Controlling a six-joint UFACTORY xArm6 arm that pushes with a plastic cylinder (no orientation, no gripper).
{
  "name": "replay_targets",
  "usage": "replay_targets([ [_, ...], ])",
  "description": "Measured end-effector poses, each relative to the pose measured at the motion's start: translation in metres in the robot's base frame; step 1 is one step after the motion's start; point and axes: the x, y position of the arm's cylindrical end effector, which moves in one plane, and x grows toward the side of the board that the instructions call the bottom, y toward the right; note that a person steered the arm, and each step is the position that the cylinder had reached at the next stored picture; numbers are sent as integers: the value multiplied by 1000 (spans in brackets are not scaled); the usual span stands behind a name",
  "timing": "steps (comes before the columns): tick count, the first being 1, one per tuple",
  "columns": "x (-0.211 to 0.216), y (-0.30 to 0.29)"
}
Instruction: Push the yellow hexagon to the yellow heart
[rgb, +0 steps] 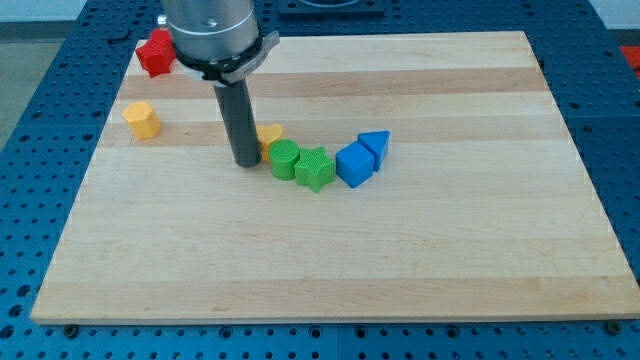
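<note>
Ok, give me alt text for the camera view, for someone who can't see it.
My tip rests on a wooden board beside a partly hidden yellow block, left of a curved row: green block, green star, blue cube, blue triangle. A yellow hexagon and red block sit at upper left.

My tip (246, 160) rests on the board (450, 260), just left of the heart (270, 134), which it partly hides. Below-right of the heart, a row touches: cylinder (284, 159), star (314, 168), cube (354, 164), triangle (375, 146). The hexagon (142, 119) sits well left; another block (155, 53) lies above it, at the top-left corner.
</note>
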Motion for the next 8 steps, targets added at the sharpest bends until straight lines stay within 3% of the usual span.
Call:
replay_targets([
  [5, -45, -42],
  [7, 26, -82],
  [8, 24, -158],
])
